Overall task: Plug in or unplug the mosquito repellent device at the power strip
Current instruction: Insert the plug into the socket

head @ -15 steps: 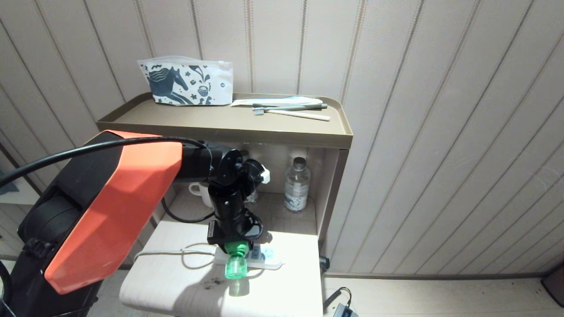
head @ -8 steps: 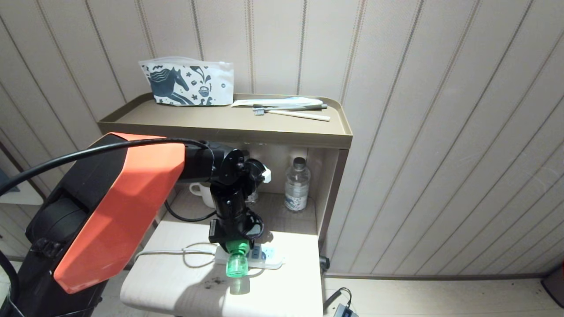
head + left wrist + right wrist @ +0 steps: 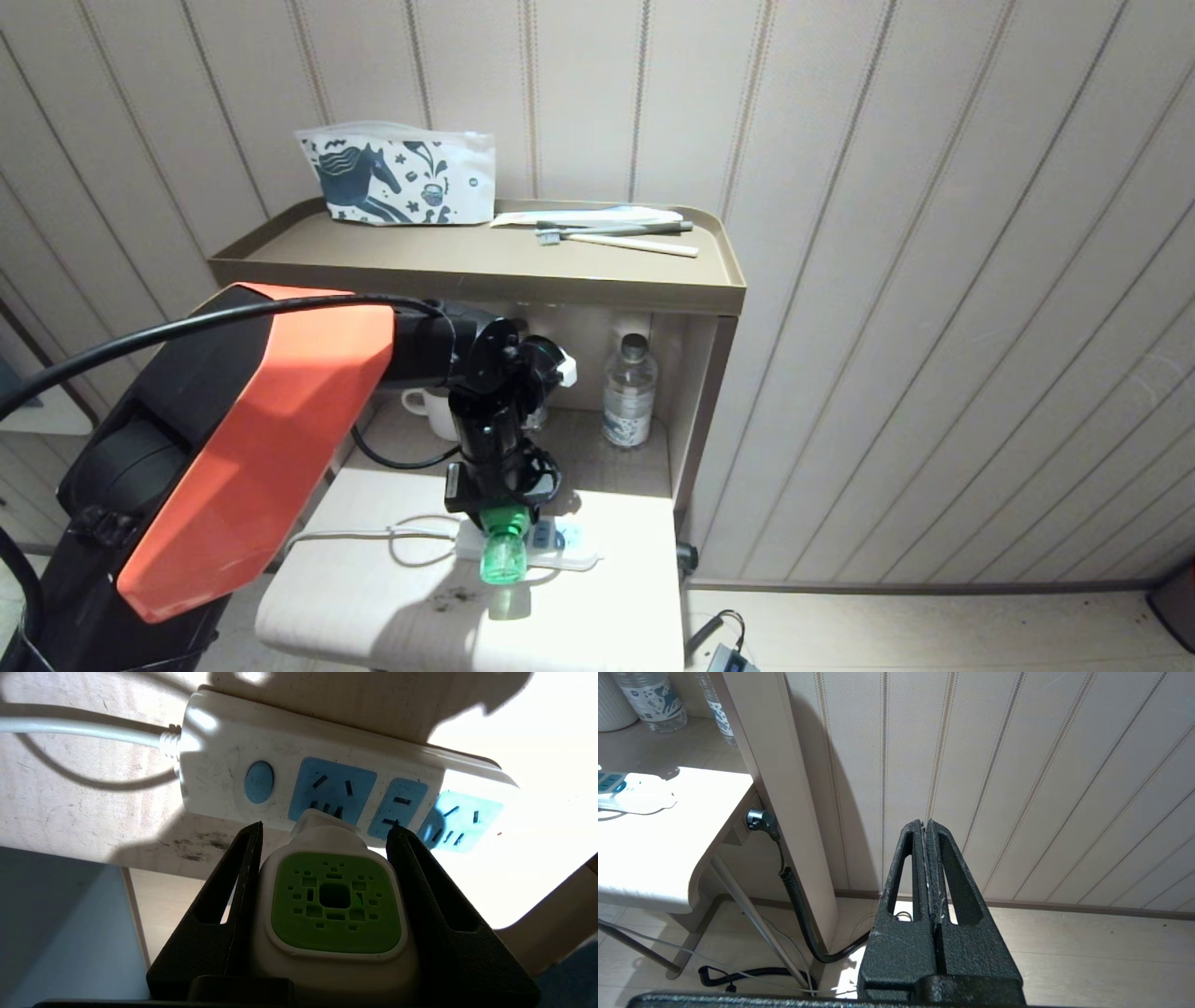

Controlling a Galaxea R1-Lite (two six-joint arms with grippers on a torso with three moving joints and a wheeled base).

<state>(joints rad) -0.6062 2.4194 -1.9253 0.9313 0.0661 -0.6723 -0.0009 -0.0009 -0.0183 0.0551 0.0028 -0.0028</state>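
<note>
My left gripper (image 3: 499, 511) points down over the small white table and is shut on the mosquito repellent device. In the left wrist view its black fingers (image 3: 233, 891) press both sides of the white cap with the green centre (image 3: 334, 905). The device's green bottle (image 3: 504, 558) sticks out toward the table's front. Its plug end meets the first blue socket (image 3: 332, 788) of the power strip (image 3: 224, 751), beside the round blue button (image 3: 259, 781). The prongs are hidden. My right gripper (image 3: 924, 822) is shut and empty, parked low to the right of the table.
The strip's white cord (image 3: 355, 535) loops to the left on the table (image 3: 373, 607). Behind, a cabinet niche holds a mug (image 3: 425, 409) and a water bottle (image 3: 628, 390). On the cabinet's top tray (image 3: 467, 266) are a pouch (image 3: 397, 177) and toothbrushes (image 3: 616, 235).
The green bottle in my left gripper has shifted very slightly toward the power strip. The grip is the same and the right arm has kept still.
</note>
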